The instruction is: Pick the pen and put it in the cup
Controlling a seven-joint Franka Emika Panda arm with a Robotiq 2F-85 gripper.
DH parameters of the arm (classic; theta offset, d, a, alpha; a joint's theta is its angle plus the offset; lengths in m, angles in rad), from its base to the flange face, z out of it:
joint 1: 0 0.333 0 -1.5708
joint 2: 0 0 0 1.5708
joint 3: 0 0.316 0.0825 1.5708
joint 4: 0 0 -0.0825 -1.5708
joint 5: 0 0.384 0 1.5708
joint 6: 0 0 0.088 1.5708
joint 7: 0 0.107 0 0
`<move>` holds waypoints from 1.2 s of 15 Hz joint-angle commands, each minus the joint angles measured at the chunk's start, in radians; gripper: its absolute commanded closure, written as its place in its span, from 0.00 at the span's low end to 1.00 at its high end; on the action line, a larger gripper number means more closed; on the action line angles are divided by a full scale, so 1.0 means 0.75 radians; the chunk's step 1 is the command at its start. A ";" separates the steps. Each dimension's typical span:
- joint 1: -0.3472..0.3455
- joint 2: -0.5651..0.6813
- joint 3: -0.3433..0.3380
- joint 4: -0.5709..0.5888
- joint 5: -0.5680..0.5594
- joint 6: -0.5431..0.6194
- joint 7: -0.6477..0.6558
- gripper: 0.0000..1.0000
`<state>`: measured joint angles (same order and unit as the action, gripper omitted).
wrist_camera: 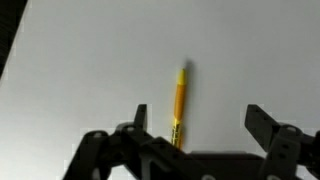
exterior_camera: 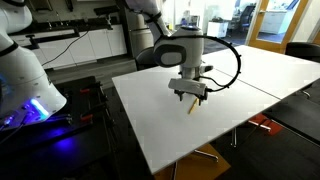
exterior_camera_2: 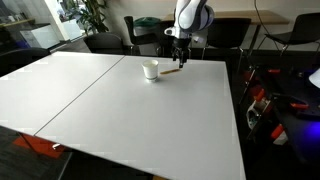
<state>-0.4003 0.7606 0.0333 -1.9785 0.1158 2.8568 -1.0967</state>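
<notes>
The yellowish pen (wrist_camera: pixel 180 100) lies on the white table, and in the wrist view it points away from me, closer to the left finger than the right. My gripper (wrist_camera: pixel 200 122) is open and empty, with a finger on either side of the pen's near end. In both exterior views the gripper (exterior_camera: pixel 190 96) (exterior_camera_2: pixel 178 62) hangs just over the pen (exterior_camera: pixel 190 106) (exterior_camera_2: pixel 172 71). The small white cup (exterior_camera_2: pixel 151 70) stands upright on the table close beside the pen. I cannot see the cup in the wrist view.
The white table (exterior_camera_2: pixel 130 110) is wide and made of two joined tops. Black chairs (exterior_camera_2: pixel 150 30) stand along its far edge. My own base with blue light (exterior_camera: pixel 30 100) stands off the table side.
</notes>
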 commanded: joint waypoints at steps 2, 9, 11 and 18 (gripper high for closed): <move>0.020 0.051 0.003 0.070 -0.079 -0.003 0.124 0.00; 0.051 0.108 -0.004 0.149 -0.167 -0.012 0.241 0.00; 0.058 0.123 -0.006 0.170 -0.185 -0.017 0.269 0.00; 0.062 0.181 -0.007 0.247 -0.223 -0.054 0.325 0.07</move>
<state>-0.3628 0.8739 0.0366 -1.8369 -0.0206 2.8501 -0.9019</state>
